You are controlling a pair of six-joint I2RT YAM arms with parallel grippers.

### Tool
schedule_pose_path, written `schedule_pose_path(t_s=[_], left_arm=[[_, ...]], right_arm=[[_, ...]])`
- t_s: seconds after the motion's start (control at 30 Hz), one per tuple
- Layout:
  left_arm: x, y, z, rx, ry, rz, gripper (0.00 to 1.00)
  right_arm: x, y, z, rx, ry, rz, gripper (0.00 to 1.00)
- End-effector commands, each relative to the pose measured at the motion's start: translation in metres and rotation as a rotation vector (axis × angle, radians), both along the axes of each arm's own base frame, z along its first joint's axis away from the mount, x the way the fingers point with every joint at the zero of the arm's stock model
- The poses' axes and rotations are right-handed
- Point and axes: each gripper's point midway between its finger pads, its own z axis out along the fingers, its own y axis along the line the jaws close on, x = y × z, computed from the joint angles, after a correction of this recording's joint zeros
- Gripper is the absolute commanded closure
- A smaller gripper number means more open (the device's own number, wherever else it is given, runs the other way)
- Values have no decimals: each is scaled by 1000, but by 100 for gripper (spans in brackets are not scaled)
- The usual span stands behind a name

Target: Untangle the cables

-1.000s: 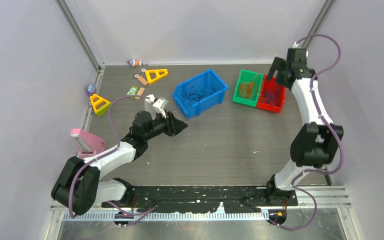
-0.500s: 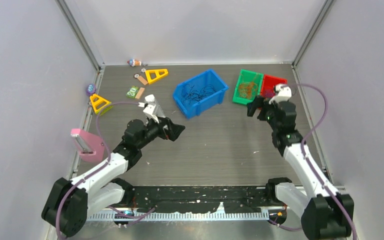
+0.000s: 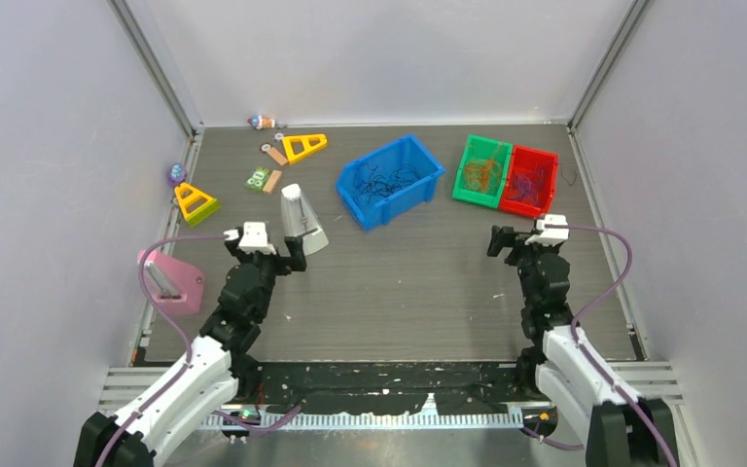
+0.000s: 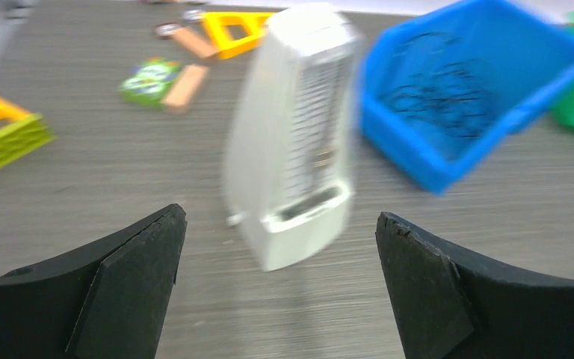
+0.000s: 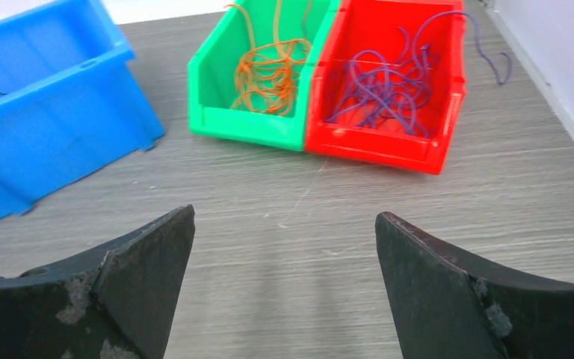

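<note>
Left gripper point(image 4: 279, 224) gapes fully wide, gripping nothing; a white wedge-shaped object point(image 4: 295, 142) stands just ahead at its 12 o'clock. Right gripper point(image 5: 284, 217) is equally wide and empty. On the table point(image 3: 399, 282), black cables point(image 3: 384, 180) fill the blue bin point(image 3: 404, 201) at 12 o'clock. At 1 o'clock, orange cables point(image 5: 269, 67) fill the green bin point(image 5: 239, 123) and purple cables point(image 5: 389, 86) the red bin point(image 5: 374, 142).

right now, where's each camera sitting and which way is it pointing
Top: above and behind the arms, looking down on the table; both arms show, with left tool and right tool.
Left wrist: on the left arm, low, facing the white block and blue bin; its fingers frame the bottom.
Right wrist: on the right arm, low, facing the green bin and red bin; its fingers show below.
Shared: both wrist views catch the blue bin.
</note>
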Motion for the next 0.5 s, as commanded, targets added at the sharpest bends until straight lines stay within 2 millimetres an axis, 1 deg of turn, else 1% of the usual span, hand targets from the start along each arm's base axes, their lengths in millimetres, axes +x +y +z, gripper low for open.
schedule_pose_path(t_s=[0.0, 0.03, 0.07, 0.1, 0.13, 0.17, 0.2, 0.23, 0.27, 0.3, 0.33, 0.4, 0.43, 0.47], left_arm=[[5, 61, 4, 170, -74, 280, 0], [7, 63, 6, 210, -98, 285, 0], [9, 67, 6, 242, -116, 306, 0], [11, 71, 1, 275, -115, 321, 0], [12, 75, -3, 292, -124, 341, 1], [17, 78, -13, 316, -109, 349, 1], [21, 80, -19, 328, -98, 355, 1], [26, 81, -26, 338, -85, 353, 1], [32, 84, -25, 345, -98, 364, 0], [38, 85, -21, 364, -109, 379, 1], [43, 84, -20, 393, -102, 371, 1], [55, 87, -29, 409, -77, 335, 4], [58, 95, -26, 389, -95, 369, 2], [58, 103, -25, 354, -87, 405, 1]], right_arm=[[14, -41, 17, -40, -120, -178, 3], [17, -44, 2, -31, -89, -173, 2], [19, -55, 10, -1, -140, -202, 1], [24, -50, 1, 11, -117, -154, 1], [29, -50, 6, -1, -124, -128, 5], [32, -52, 2, -14, -103, -126, 6], [36, -52, 8, -33, -123, -122, 7], [38, -53, 0, -38, -107, -122, 7], [39, -54, 6, -41, -138, -126, 7], [42, -53, 0, -37, -128, -119, 7], [45, -47, 0, -52, -118, -85, 7], [49, -43, -1, -63, -105, -64, 7], [51, -40, -3, -68, -96, -50, 4], [53, -38, -6, -86, -83, -47, 3]])
